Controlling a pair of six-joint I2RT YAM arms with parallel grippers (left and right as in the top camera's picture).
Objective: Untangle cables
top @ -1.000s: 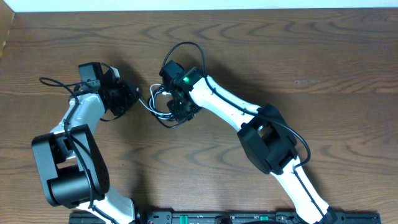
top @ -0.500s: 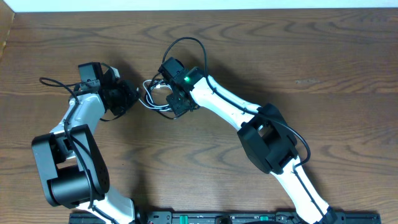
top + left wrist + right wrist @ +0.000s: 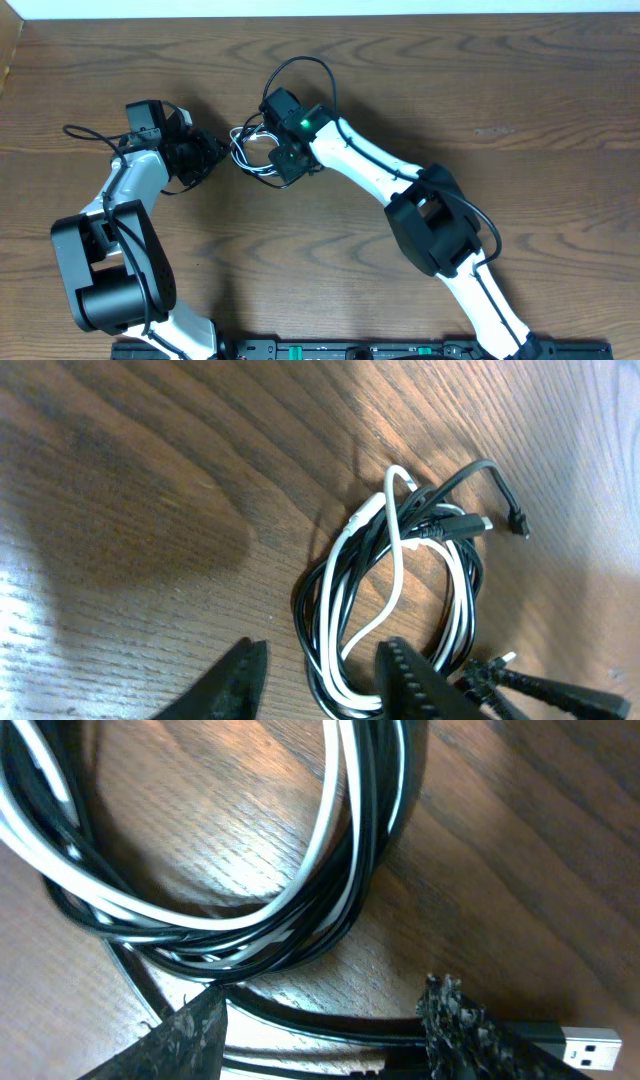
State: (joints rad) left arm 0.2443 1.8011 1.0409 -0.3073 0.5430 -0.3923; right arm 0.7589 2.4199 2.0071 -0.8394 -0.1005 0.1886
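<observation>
Cables coiled just ahead of both open jaws

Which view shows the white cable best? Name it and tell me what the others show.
Left wrist: the white cable shows as whole loops wound among the black cables, with nearly the whole coil in frame. Overhead shows it only as small white loops. Right wrist is too close: only a few white strands cross the frame.
</observation>
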